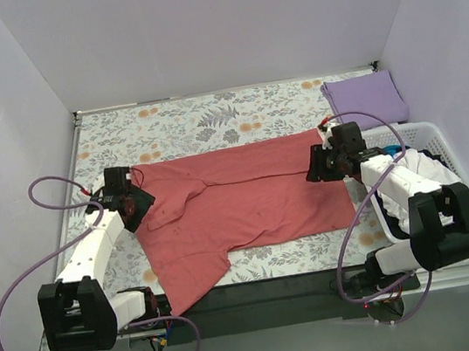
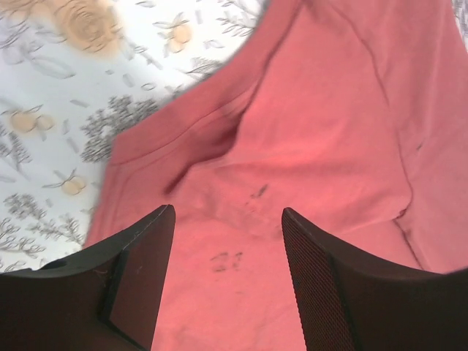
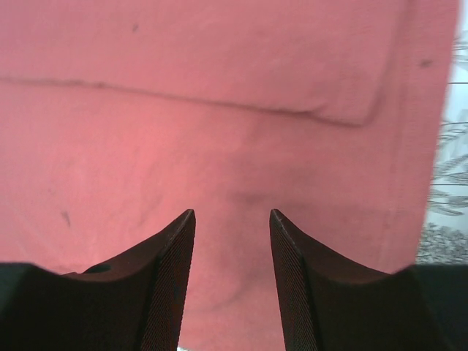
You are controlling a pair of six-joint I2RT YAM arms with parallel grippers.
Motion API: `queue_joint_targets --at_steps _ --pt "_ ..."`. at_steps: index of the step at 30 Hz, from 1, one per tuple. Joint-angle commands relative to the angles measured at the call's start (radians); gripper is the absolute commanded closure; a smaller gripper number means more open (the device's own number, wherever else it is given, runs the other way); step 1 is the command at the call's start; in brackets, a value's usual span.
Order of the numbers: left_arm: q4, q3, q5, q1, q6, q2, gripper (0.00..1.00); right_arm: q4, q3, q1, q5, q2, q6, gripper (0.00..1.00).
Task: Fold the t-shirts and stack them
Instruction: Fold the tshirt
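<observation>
A salmon-red t-shirt (image 1: 238, 201) lies spread across the middle of the floral table cloth, its top part folded over and one sleeve trailing toward the near edge. A lavender-purple t-shirt (image 1: 364, 99) lies folded at the back right. My left gripper (image 1: 139, 202) hovers over the red shirt's left end. In the left wrist view it (image 2: 228, 210) stands open above the red cloth (image 2: 307, 131), nothing between its fingers. My right gripper (image 1: 315, 168) is over the shirt's right end. Its wrist view shows it (image 3: 232, 212) open above the red cloth (image 3: 219, 124) near a folded edge.
A white slatted basket (image 1: 435, 138) holding white and dark clothes stands at the right, under the right arm. The floral table cloth (image 1: 191, 120) shows behind the red shirt. Grey walls close in the back and both sides. Purple cables loop from both arms.
</observation>
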Motion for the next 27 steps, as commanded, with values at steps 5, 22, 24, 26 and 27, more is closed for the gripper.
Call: queue_joint_targets --at_steps 5,22,24,26,27 --pt "0.14 0.159 0.028 0.001 0.108 0.261 0.41 0.141 0.093 -0.096 0.051 0.125 0.123 0.54" --pt "0.153 0.071 0.049 0.001 0.172 0.228 0.41 0.2 0.134 -0.129 0.14 0.278 0.132 0.56" --pt "0.151 0.069 0.049 0.001 0.175 0.219 0.41 0.201 0.139 -0.128 0.134 0.286 0.135 0.56" --pt "0.15 0.064 0.049 0.001 0.177 0.209 0.41 0.204 0.148 -0.128 0.128 0.289 0.135 0.58" --pt "0.151 0.063 0.05 0.001 0.177 0.207 0.41 0.204 0.15 -0.128 0.125 0.289 0.135 0.58"
